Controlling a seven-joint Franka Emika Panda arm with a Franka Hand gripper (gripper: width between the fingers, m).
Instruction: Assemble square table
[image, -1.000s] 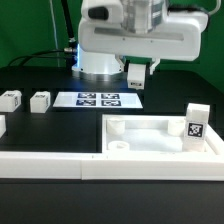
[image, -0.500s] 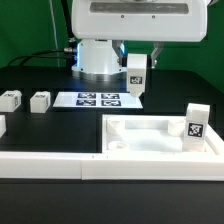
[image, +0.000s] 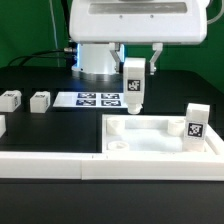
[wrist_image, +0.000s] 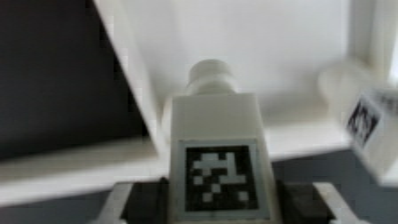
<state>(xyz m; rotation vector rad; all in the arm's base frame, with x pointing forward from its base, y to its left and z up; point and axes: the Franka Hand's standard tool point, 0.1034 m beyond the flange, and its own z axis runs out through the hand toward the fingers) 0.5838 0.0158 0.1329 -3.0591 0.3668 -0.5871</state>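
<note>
My gripper (image: 134, 66) is shut on a short white tagged leg (image: 133, 88), which hangs upright just above the back left part of the white square tabletop (image: 150, 138). In the wrist view the leg (wrist_image: 217, 140) points its round peg end down at the tabletop (wrist_image: 285, 40), with my fingers (wrist_image: 150, 200) on either side of its tag. Another tagged leg (image: 195, 123) stands upright at the tabletop's right side, and it shows blurred in the wrist view (wrist_image: 368, 112). Two loose legs (image: 8, 99) (image: 40, 101) lie on the black table at the exterior view's left.
The marker board (image: 100, 99) lies flat behind the tabletop, near the robot base (image: 98, 60). A long white rail (image: 50, 166) runs along the front edge. A further white piece (image: 2, 126) shows at the far left edge.
The held leg has come forward, closer to the tabletop's back left corner. The grip stays the same.
</note>
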